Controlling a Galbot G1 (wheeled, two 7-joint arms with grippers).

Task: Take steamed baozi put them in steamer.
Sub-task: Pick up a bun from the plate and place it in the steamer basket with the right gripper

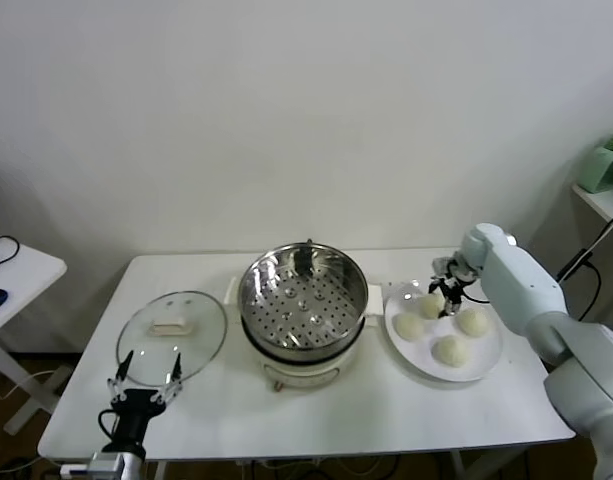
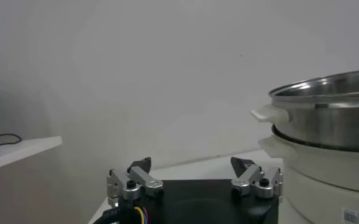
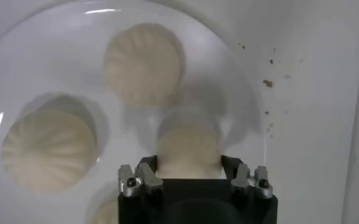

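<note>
Four cream-white baozi lie on a white plate (image 1: 486, 365) right of the steamer (image 1: 303, 300), a shiny steel pot with a perforated tray and nothing in it. My right gripper (image 1: 448, 293) is down over the plate's far left part. Its fingers (image 3: 146, 173) press both sides of one baozi (image 3: 189, 149), which is still at plate level. Three other baozi lie loose on the plate (image 1: 408, 327) (image 1: 473, 321) (image 1: 450, 350); all of them show in the right wrist view (image 3: 144, 61) (image 3: 48, 149). My left gripper (image 1: 145, 372) is open and empty at the table's front left.
A round glass lid (image 1: 172, 338) with a white handle lies flat left of the steamer, just beyond my left gripper. The steamer's wall (image 2: 325, 122) shows in the left wrist view. A side table (image 1: 11, 275) stands at far left, a shelf (image 1: 606, 200) at far right.
</note>
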